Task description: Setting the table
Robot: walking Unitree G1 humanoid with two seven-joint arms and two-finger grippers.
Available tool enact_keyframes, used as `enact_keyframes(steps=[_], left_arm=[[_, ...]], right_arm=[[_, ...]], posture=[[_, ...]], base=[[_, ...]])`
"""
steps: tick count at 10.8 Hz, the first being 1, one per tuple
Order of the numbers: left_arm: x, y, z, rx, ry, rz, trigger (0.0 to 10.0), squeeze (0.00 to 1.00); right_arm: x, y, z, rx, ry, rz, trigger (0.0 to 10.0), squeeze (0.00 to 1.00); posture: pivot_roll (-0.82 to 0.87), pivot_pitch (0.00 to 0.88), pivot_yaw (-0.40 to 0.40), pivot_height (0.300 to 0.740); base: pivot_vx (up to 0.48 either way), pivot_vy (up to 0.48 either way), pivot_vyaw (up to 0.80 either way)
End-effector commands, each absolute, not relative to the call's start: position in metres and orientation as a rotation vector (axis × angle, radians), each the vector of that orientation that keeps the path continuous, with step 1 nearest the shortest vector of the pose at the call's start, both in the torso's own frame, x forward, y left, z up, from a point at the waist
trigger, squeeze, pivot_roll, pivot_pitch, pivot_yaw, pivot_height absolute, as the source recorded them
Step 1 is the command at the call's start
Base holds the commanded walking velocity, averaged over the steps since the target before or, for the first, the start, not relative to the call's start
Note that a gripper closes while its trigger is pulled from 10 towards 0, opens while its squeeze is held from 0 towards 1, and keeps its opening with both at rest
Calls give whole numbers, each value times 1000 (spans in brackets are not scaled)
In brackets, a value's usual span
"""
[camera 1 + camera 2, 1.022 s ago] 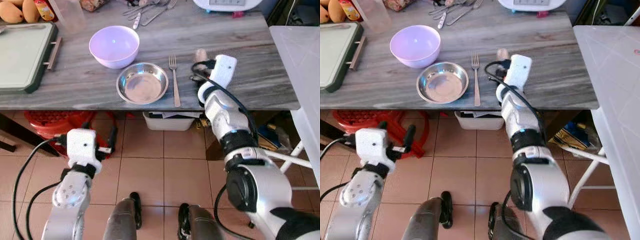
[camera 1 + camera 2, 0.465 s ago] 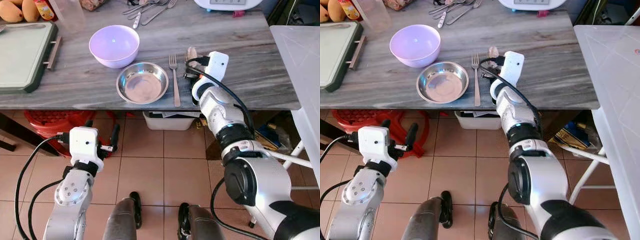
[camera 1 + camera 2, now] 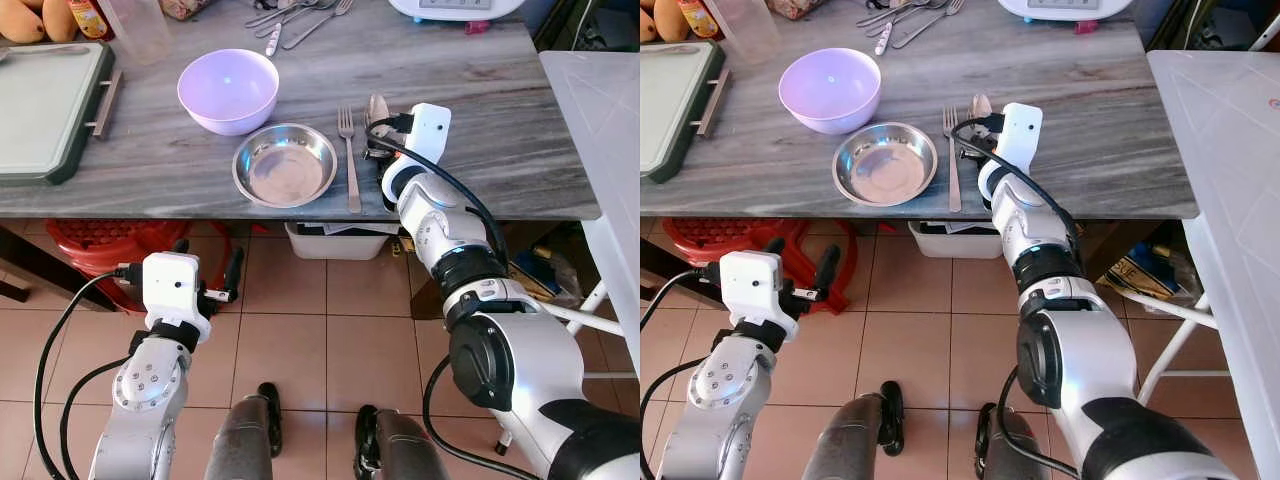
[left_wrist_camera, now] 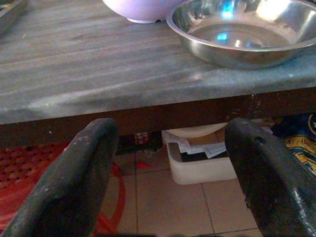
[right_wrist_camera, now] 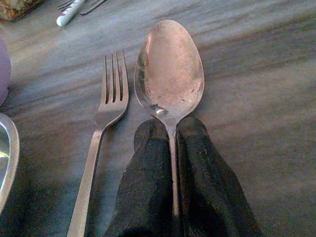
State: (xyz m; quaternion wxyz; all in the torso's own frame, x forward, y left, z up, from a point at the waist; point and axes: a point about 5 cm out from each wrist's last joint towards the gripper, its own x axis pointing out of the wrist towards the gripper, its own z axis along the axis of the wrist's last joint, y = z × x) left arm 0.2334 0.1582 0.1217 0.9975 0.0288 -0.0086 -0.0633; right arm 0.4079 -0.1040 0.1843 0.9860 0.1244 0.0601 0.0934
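Observation:
A steel plate [image 3: 285, 164] lies near the front edge of the grey table [image 3: 500, 150], with a lilac bowl [image 3: 228, 90] just behind it. A fork [image 3: 349, 160] lies to the plate's right, tines pointing away. My right gripper [image 5: 170, 148] is shut on the handle of a metal spoon [image 5: 170, 69], holding it low over the table just right of the fork and parallel to it; the spoon [image 3: 378, 108] has its bowl pointing away. My left gripper [image 4: 168, 163] hangs open below the table edge, facing the plate [image 4: 247, 34].
A green tray [image 3: 45, 110] lies at the table's left, mangoes [image 3: 40, 22] behind it. Spare cutlery [image 3: 300, 18] lies at the back, next to a clear container [image 3: 140, 30]. A white appliance [image 3: 455, 10] stands back right. A red stool [image 3: 110, 245] and white bin [image 3: 335, 240] sit under the table.
My right gripper has carried the spoon leftward, from well right of the fork to close beside it. The left arm has drifted slightly.

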Motion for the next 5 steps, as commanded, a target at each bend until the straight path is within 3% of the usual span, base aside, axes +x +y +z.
enact_keyframes(steps=[1,2,3,4,5], left_arm=[[232,158,117,61,10,-129,10000,0],[232,158,117,60,10,-128,10000,0],[232,158,116,60,10,-128,10000,0],[233,158,116,58,9,-129,10000,0],[233,158,116,58,9,-128,10000,0]], right_arm=[[404,-103,167,243,201,175,10000,0],[405,-106,168,242,198,164,10000,0],[405,-108,167,242,198,159,10000,569],[405,-112,167,235,197,141,10000,820],[406,-112,167,235,196,140,10000,824]], posture=[[78,277,26,740],[76,275,24,740],[77,274,23,740],[76,272,24,740],[76,272,24,740]], base=[[0,0,0],[0,0,0],[0,0,0],[0,0,0],[0,0,0]])
